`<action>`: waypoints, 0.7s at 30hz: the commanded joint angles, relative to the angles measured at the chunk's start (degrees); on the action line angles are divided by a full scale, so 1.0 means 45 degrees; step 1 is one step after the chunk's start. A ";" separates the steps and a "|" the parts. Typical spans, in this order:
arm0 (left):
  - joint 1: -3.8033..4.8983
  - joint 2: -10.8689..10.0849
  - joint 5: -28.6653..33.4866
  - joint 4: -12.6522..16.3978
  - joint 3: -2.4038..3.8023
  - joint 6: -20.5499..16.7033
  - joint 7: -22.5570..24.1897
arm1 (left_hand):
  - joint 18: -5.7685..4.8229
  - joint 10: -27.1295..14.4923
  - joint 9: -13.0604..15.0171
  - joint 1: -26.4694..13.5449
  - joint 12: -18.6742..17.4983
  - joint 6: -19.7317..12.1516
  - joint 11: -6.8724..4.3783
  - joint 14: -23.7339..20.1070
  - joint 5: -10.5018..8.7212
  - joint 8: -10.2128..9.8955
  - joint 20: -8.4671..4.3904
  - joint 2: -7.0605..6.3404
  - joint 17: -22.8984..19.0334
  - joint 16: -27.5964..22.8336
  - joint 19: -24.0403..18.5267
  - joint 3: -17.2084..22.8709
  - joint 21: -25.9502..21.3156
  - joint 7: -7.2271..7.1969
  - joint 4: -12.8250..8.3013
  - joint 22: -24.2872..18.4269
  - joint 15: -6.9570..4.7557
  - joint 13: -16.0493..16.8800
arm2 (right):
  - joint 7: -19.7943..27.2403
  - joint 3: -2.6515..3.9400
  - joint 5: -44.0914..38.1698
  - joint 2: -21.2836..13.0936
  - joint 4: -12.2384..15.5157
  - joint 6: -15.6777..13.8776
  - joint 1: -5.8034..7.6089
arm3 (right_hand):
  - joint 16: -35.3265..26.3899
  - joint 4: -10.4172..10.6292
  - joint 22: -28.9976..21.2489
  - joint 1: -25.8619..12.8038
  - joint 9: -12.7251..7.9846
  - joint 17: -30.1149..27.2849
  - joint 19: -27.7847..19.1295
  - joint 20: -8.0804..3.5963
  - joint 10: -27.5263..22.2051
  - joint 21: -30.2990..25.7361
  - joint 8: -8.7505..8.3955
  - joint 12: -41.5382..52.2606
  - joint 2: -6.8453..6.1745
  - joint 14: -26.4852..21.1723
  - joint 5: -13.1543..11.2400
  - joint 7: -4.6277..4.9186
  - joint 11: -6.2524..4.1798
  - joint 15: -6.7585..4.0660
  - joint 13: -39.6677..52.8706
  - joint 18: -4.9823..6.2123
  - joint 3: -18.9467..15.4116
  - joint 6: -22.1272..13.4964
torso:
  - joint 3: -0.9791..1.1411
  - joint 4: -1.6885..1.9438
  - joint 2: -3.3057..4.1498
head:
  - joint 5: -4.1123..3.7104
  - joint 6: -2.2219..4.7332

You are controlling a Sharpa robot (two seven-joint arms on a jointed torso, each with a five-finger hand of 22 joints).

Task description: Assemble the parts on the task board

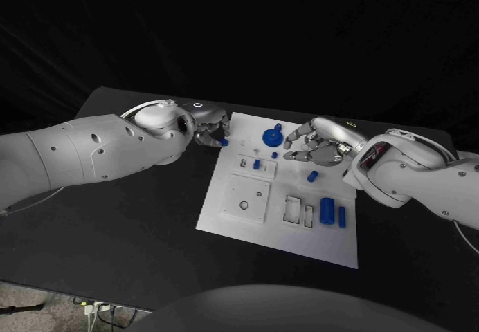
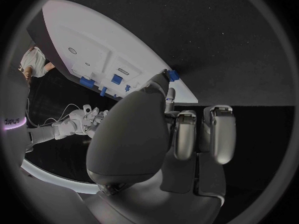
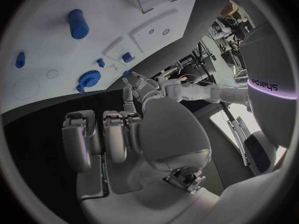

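Left hand (image 1: pixel 208 131): a small blue part (image 1: pixel 225 143) is pinched at the fingertips, over the board (image 1: pixel 269 238) edge.
Right hand (image 1: pixel 314 143): nothing is held; fingers are loosely spread beside the gear (image 1: pixel 271 135).
Advice: the part is best kept upright and lowered slowly.

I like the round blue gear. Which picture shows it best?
The head view: the blue gear sits unblocked on the task board. The right wrist view shows it bent. In the left wrist view I cannot pick it out.
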 commanded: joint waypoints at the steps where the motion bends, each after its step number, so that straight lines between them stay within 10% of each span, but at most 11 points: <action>1: -0.0012 0.0070 -0.0068 -0.0078 0.0006 0.0463 -0.0134 | -0.0229 0.1347 -0.0018 0.0098 -0.0020 0.0122 0.0038 0.1318 -0.0005 -0.0061 -0.0017 -0.0011 0.3353 0.0032 0.0928 0.0056 -0.0027 -0.0009 -0.0005 0.3130 -0.0011 0.3349 | -0.0047 0.0000 -0.0106 -0.0007 0.0024 0.0210 -0.0021 | 0.0044 0.0083 0.3223 -0.0107 -0.0026 0.3347 0.1074 0.0074 0.1337 0.0018 0.0031 0.0034 0.0005 0.1351 -0.0114 -0.0032 0.0037 0.0062 0.3340 -0.0080 -0.0030 0.0106 | 0.0000 0.0003 -0.0005 | -0.0023 0.0000; 21: -0.0155 0.0568 -0.0104 -0.0740 0.0011 0.0744 -0.0014 | -0.0223 0.1347 -0.0017 0.0206 -0.0020 0.0558 0.0048 0.1318 -0.0212 -0.0011 -0.0002 0.0018 0.3353 0.0032 0.0910 0.0080 -0.0050 -0.0056 -0.0040 0.3122 -0.0004 0.3349 | -0.0031 -0.0001 -0.0087 -0.0073 0.0052 0.0211 -0.0053 | 0.0044 0.0111 0.3204 -0.0119 0.0000 0.3347 0.1040 0.0042 0.1337 -0.0033 0.0152 0.0034 0.0032 0.1351 -0.0342 -0.0115 -0.0026 0.0018 0.3340 -0.0065 -0.0088 0.0322 | 0.0004 0.0027 -0.0023 | -0.0087 0.0000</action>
